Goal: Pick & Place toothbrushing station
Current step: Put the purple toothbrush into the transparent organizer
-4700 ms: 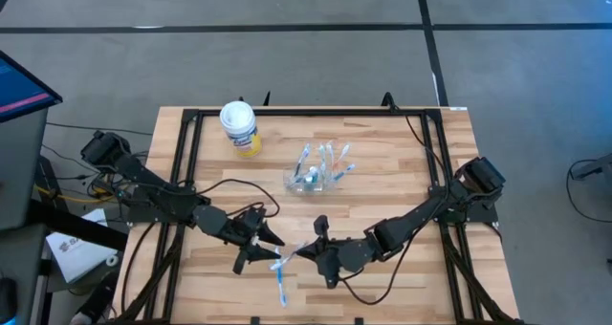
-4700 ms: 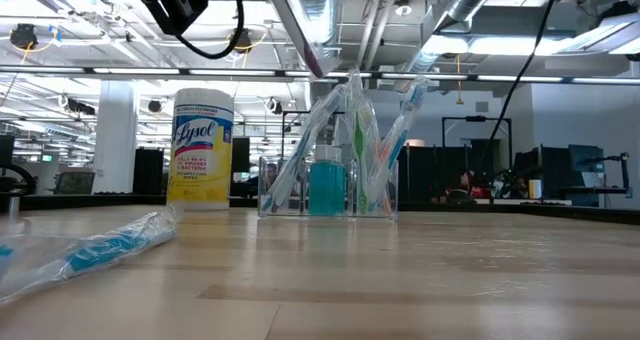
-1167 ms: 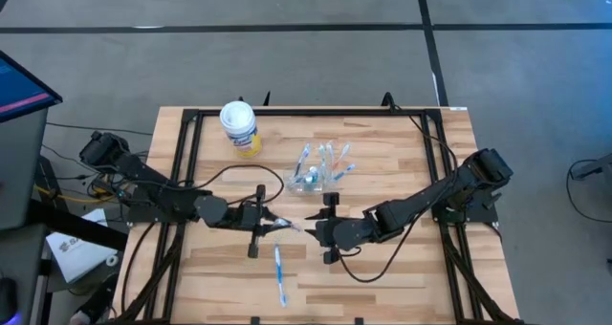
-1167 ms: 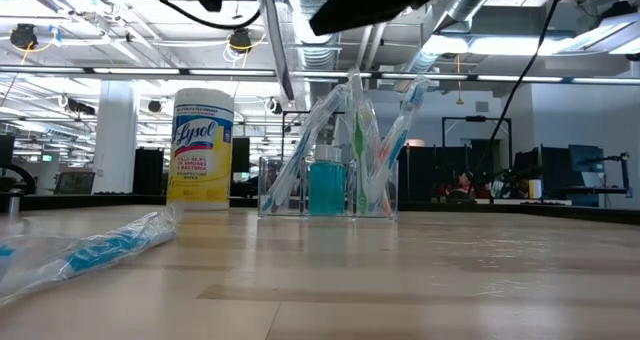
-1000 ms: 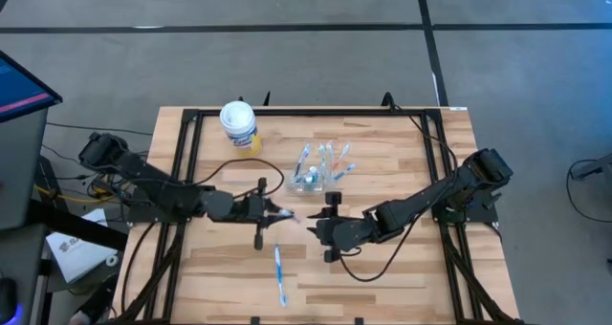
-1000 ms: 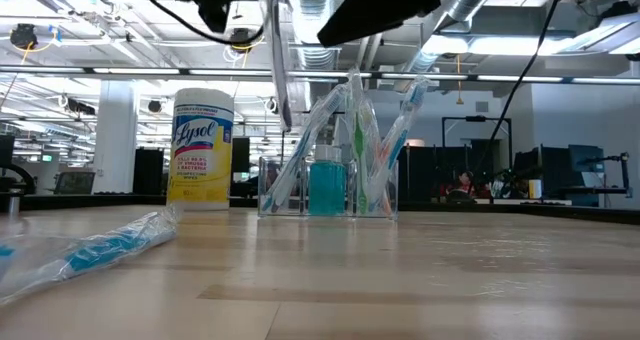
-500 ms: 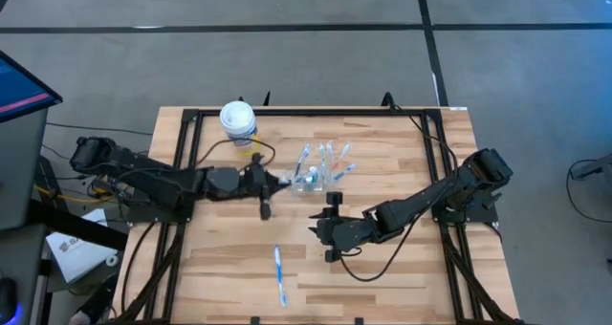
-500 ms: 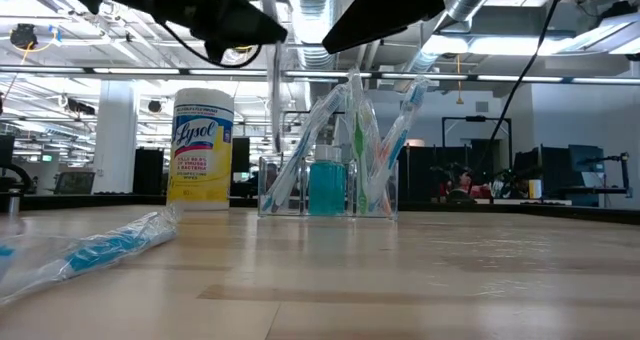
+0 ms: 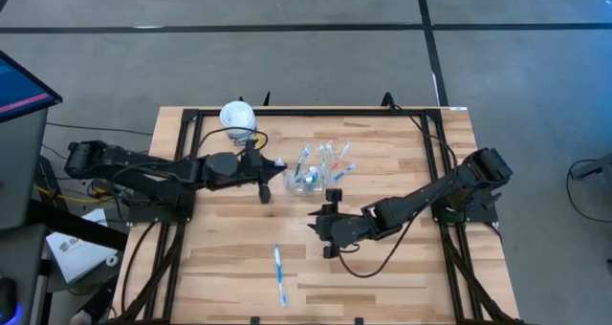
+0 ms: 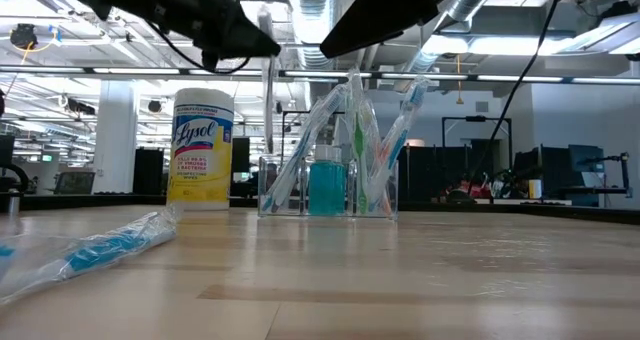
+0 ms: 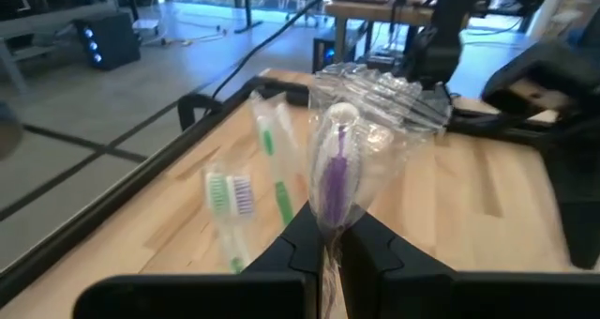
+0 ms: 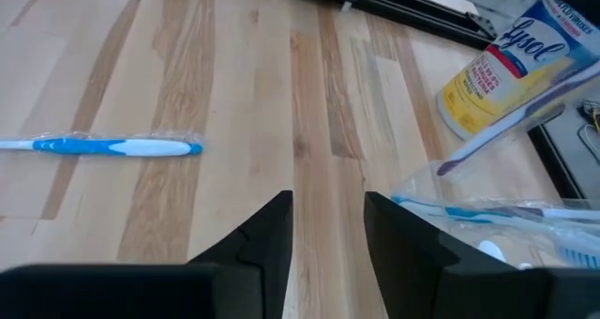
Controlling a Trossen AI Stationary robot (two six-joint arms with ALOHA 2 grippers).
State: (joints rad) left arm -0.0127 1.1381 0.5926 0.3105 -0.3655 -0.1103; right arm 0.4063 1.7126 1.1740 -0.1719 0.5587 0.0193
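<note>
The left hand (image 11: pixel 323 253) is clenched on a wrapped purple toothbrush (image 11: pixel 335 183), pinched near its upper end, just left of the clear cup (image 9: pixel 313 179) mid-desk; light, stiff, but the crinkly film looks slippery, so a firm pinch suits; the right hand (image 9: pixel 320 231) waits nearby, released; a blue toothbrush (image 9: pixel 278 273) lies near.

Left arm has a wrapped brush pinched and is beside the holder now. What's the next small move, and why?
Probably ease the left gripper, shut on the purple wrapped toothbrush, a little further over the clear cup, then lower it in. It sits just beside the cup's rim, not yet above it. The right gripper waits open nearby.
</note>
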